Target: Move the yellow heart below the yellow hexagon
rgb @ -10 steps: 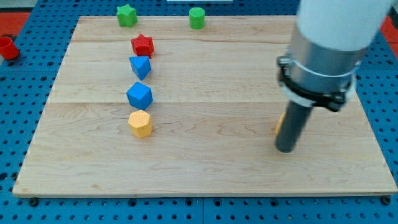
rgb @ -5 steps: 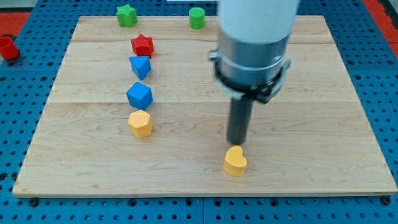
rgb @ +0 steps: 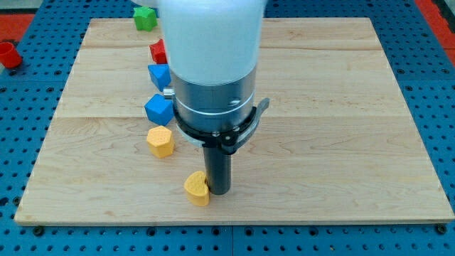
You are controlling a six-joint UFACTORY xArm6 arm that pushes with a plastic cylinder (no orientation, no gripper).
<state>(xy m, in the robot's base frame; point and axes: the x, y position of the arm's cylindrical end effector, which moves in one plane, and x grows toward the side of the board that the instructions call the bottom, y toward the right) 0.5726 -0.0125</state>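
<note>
The yellow heart (rgb: 196, 189) lies near the board's bottom edge, left of centre. My tip (rgb: 217, 192) stands right against the heart's right side. The yellow hexagon (rgb: 161, 141) sits up and to the left of the heart, at the bottom of a column of blocks. The heart is below the hexagon and offset a little to the view's right.
Above the hexagon stand a blue block (rgb: 158, 109), another blue block (rgb: 158, 75) and a red star (rgb: 157, 51), the last two partly hidden by the arm. A green star (rgb: 146, 18) sits at the top edge. A red cylinder (rgb: 8, 54) lies off the wooden board (rgb: 341, 107) at the left.
My tip has swept from the right side of the board to the left and downward, pushing the yellow heart with it to a spot just below-right of the hexagon.
</note>
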